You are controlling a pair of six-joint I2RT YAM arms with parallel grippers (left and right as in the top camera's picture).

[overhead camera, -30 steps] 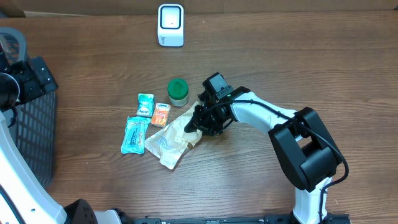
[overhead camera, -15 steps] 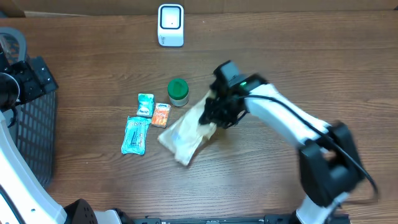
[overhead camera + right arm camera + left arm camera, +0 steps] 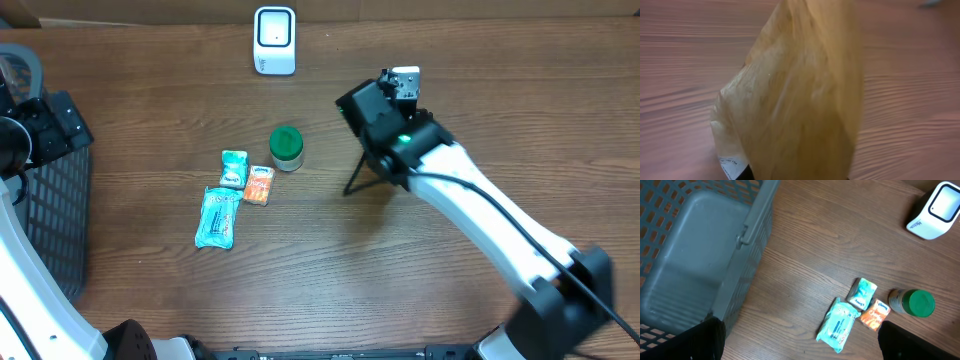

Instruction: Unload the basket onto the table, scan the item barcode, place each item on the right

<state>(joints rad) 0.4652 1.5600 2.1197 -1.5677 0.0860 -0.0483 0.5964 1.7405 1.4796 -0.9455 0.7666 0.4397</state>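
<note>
A tan paper pouch (image 3: 800, 100) fills the right wrist view, hanging above the wooden table with a white printed label at its lower left corner. My right gripper (image 3: 797, 176) is shut on the pouch's near end. In the overhead view the right gripper (image 3: 372, 135) is raised right of centre and covers the pouch. The white barcode scanner (image 3: 274, 40) stands at the back edge, left of the right gripper. My left gripper (image 3: 800, 350) is open and empty, high above the table's left side.
A green-lidded jar (image 3: 286, 146), a small teal packet (image 3: 233, 168), an orange packet (image 3: 259, 185) and a larger teal pack (image 3: 218, 216) lie left of centre. A grey plastic basket (image 3: 690, 255) stands at the table's left edge.
My right gripper has lifted the pouch off the table beside the packets and carried it up and to the back right. The left arm has not moved.
</note>
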